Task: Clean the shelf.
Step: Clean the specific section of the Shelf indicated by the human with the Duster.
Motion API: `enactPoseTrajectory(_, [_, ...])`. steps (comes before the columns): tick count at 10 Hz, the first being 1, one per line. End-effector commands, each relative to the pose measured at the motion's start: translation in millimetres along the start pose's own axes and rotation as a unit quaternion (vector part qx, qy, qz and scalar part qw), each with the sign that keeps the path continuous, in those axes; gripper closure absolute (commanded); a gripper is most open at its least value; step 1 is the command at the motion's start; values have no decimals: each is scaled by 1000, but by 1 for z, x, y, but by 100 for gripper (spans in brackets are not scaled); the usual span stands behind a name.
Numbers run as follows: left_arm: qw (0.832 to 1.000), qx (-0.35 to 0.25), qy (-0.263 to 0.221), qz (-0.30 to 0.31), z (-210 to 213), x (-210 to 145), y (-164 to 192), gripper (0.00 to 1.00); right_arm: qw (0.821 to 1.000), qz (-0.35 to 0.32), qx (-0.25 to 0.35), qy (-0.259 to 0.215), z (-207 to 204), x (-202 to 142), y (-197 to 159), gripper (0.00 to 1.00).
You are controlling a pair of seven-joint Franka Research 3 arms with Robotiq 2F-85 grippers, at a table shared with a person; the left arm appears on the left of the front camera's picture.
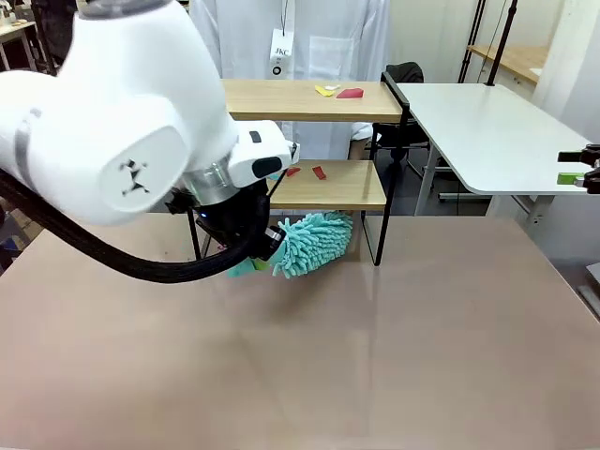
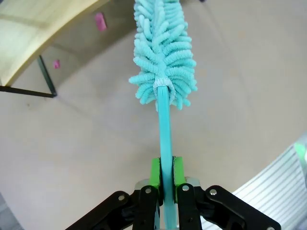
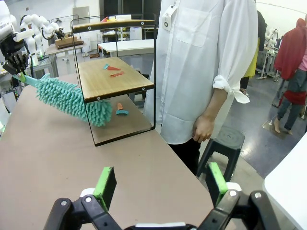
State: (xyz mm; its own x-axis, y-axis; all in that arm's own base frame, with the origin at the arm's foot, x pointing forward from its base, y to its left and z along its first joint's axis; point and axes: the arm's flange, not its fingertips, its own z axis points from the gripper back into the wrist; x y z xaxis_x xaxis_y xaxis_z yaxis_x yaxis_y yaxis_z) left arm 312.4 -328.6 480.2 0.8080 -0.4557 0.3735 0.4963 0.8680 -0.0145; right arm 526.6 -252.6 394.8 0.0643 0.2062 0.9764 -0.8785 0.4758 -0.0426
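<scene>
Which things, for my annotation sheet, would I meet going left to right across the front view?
left arm → teal duster → white table → right end effector. The shelf overlaps arm and duster, so it is omitted.

— What stands around the work?
— A tan table top [image 1: 422,356] reaching from the near edge to the far side; a person in a white shirt [image 3: 201,57] stands at that far side, a badge [image 1: 280,49] hanging on a lanyard at the chest.
— And off to the side?
— A white table [image 1: 478,131] to the right, just past the tan one; a black stool [image 3: 221,139] on the floor beside the person; farther back, someone in a red top [image 3: 290,48]; a light wood desk [image 1: 525,58] in the far right corner.
</scene>
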Motion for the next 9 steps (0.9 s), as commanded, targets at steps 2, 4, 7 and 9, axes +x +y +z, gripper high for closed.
enactPoseTrajectory(2, [998, 21, -49, 28, -18, 13, -21, 87, 1000, -6, -4, 9, -2, 8, 1, 0])
enactPoseTrajectory(4, [996, 12, -63, 60, -35, 16, -22, 87, 1000, -6, -4, 9, -2, 8, 1, 0])
enactPoseTrajectory(7, [997, -4, -49, 52, -32, 12, -18, 87, 1000, -6, -4, 9, -2, 8, 1, 0])
enactPoseTrajectory(9, [997, -12, -41, 57, -41, 14, -19, 87, 1000, -6, -4, 9, -2, 8, 1, 0])
